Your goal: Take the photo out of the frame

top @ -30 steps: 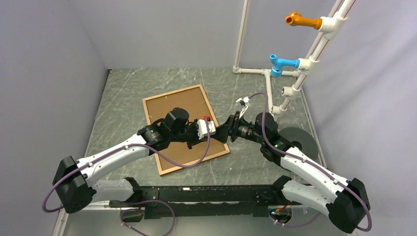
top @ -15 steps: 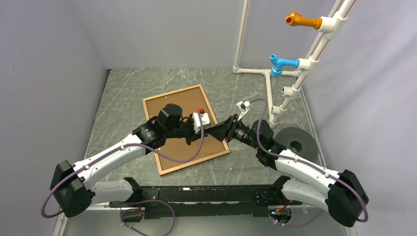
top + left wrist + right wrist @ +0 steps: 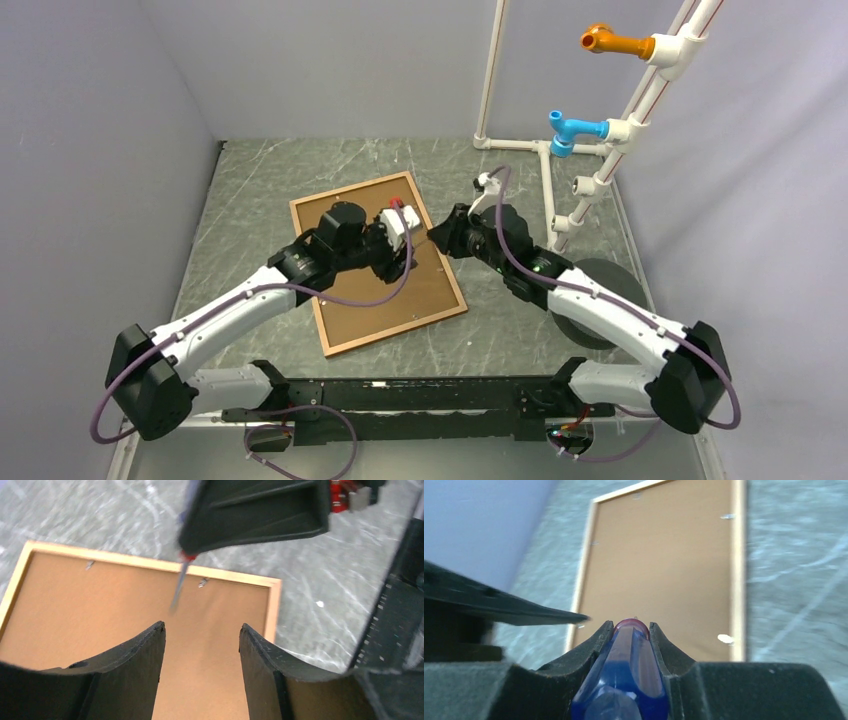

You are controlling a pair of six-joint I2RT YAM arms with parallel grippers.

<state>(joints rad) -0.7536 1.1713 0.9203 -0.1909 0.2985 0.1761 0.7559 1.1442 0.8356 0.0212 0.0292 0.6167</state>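
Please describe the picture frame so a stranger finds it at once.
Look at the middle of the grey-green table. The frame lies flat there, brown backing board up. It is the only wooden rectangle; the dark disc on its right is round.

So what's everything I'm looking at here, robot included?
table: 1, grey-green, under everything
frame: 1, brown wood, flat mid-table
photo's backing: 1, light brown, inside frame
clips: several, silvery, frame's inner edge
screwdriver: 1, blue handle, in right gripper
disc: 1, dark grey, right of frame
pipe rack: 1, white, far right
fittings: 2, blue and orange, on rack
arms: 2, white and black, near edge
left gripper: 1, black, open above backing
right gripper: 1, black, shut on screwdriver
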